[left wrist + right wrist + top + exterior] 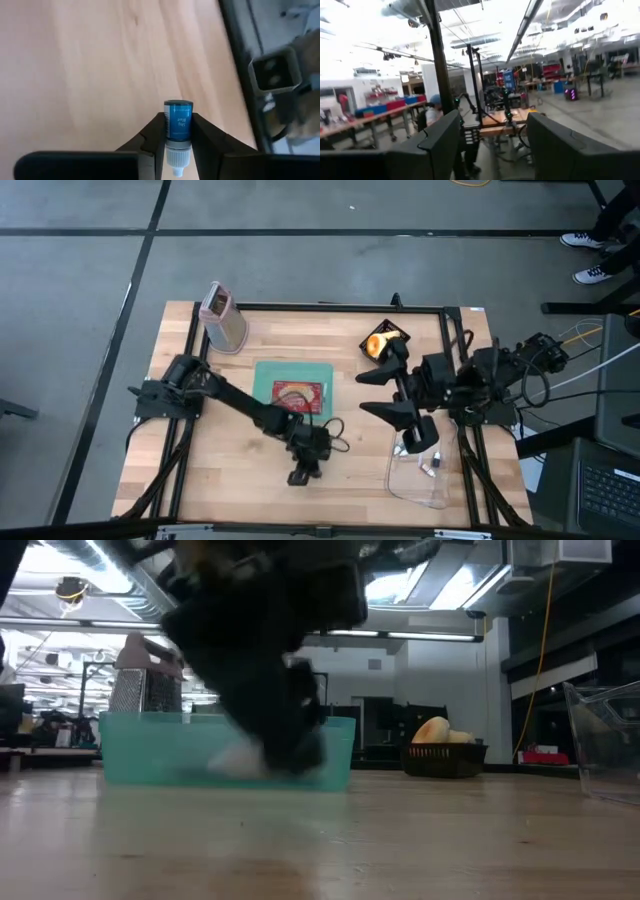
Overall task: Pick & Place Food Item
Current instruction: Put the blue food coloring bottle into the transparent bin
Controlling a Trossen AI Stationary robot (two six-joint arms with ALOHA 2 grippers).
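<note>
My left gripper [177, 137] squeezes a small, round blue bottle [178, 120] over the smooth wooden desk [240, 470], near its front edge, white tip pointing back at the wrist. My right gripper [492, 145] hangs partly open.

metal grater [223, 315], black basket [385, 340], clear bin [425, 470]

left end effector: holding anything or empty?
Holding. The left end effector is shut on a small blue-labelled bottle, white cap toward the wrist.
</note>
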